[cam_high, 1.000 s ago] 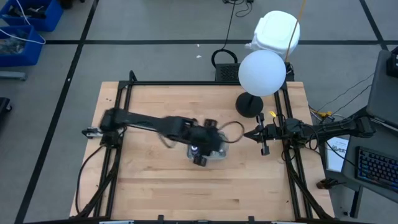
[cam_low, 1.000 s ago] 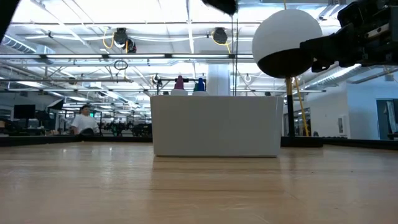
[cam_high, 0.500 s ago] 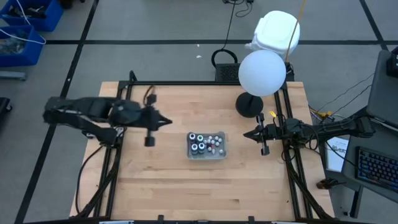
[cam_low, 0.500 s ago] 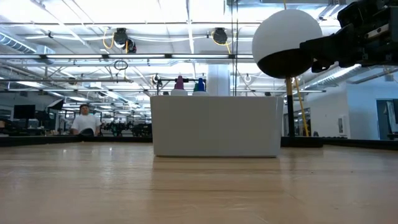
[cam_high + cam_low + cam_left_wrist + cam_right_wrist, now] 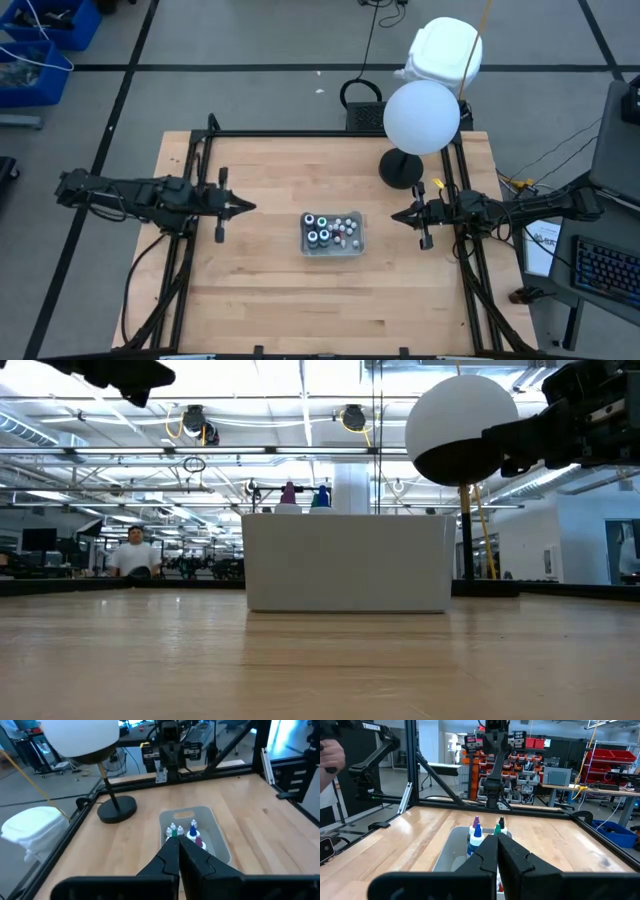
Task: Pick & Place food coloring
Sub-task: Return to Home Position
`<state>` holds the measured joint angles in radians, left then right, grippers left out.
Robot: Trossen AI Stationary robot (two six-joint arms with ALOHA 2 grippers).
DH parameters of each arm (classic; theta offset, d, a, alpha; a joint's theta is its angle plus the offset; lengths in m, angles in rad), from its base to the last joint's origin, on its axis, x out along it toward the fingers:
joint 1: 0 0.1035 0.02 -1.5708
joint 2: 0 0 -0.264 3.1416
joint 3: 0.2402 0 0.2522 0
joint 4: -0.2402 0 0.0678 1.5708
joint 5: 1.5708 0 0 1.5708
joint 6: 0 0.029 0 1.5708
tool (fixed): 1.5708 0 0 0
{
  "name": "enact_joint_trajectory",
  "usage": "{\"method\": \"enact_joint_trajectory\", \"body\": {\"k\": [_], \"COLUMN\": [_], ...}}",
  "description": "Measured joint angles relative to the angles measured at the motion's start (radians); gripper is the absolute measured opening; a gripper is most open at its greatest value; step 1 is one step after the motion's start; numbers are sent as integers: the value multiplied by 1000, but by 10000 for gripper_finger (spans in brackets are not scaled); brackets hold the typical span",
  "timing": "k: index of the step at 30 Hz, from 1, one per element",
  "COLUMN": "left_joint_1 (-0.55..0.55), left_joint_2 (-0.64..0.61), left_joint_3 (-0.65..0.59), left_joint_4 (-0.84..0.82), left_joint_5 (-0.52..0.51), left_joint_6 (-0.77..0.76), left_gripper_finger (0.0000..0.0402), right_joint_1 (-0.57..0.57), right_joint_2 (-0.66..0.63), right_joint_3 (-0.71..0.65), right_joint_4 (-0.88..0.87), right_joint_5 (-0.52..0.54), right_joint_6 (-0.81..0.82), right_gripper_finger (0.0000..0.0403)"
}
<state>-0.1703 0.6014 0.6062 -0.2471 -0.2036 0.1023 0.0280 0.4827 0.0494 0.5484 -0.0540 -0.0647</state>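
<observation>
Grey bin (image 5: 356, 247) mid-table holds bottles (image 5: 318, 228), upright. Left gripper (image 5: 249, 207) left of bin, right gripper (image 5: 393, 216) right. Both pinched together, empty, pointing at bin. Right nearer.

The small dark food coloring bottles (image 5: 318, 228) stand in the grey plastic bin (image 5: 335, 253) at the middle of the wooden table (image 5: 300, 300), with the left gripper (image 5: 250, 207) and right gripper (image 5: 392, 217) either side and the white globe lamp (image 5: 421, 117) behind-right.

Nothing here reads cleanly from my end — the only lettering I spot is a short white strip on a dark bar (image 5: 372, 726) in the right wrist view, too small to make out.
</observation>
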Motion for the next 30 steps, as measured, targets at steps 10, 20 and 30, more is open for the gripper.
{"method": "enact_joint_trajectory", "body": {"k": [10, 20, 30], "left_joint_1": [9, 10, 56], "left_joint_2": [-139, -203, -310], "left_joint_3": [-61, -102, -374], "left_joint_4": [13, 22, 236], "left_joint_5": [-17, -20, 1], "left_joint_6": [-21, 25, 20], "left_gripper_finger": [5, 4, 7], "right_joint_1": [0, 0, 0], "right_joint_2": [3, 3, 3], "right_joint_3": [0, 0, 0], "right_joint_4": [-7, -5, 2], "right_joint_5": [0, 0, -2], "right_joint_6": [1, 27, 32], "right_gripper_finger": [0, 0, 0]}}
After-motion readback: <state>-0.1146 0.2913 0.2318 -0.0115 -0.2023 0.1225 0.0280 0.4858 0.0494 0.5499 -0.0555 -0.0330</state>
